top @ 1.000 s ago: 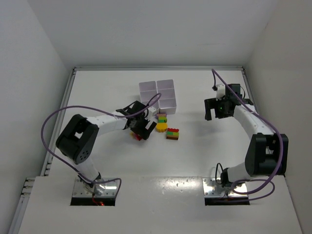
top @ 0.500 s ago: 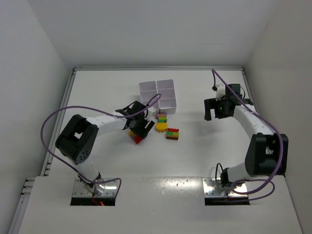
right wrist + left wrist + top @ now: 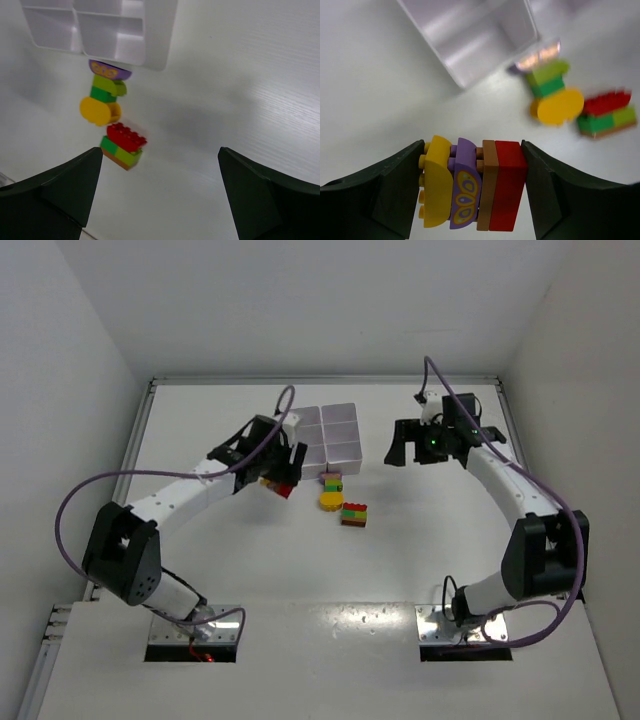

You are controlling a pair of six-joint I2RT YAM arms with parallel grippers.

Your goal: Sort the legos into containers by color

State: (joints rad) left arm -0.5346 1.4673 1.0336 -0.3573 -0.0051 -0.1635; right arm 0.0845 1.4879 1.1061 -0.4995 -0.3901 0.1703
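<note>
My left gripper [image 3: 283, 478] is shut on a clump of yellow, purple, orange-brown and red legos [image 3: 474, 186], held above the table just left of the near-left corner of the white six-compartment tray [image 3: 322, 427]. The clump shows under the gripper in the top view [image 3: 279, 487]. My right gripper [image 3: 406, 452] is open and empty, raised to the right of the tray. A purple, lime, green and yellow clump [image 3: 331, 491] lies by the tray's near edge. A red, green, lime and orange clump [image 3: 354, 513] lies just beyond it towards the arms.
The tray [image 3: 485, 55] looks empty in its visible compartments, also in the right wrist view [image 3: 160, 35]. The two loose clumps show in both wrist views, yellow-ended [image 3: 102, 97] [image 3: 551, 94] and red-topped [image 3: 123, 145] [image 3: 606, 116]. White walls enclose the table.
My left gripper has lifted the clump off the table and carried it back towards the tray's near-left corner. My right gripper has swung left, closer to the tray.
</note>
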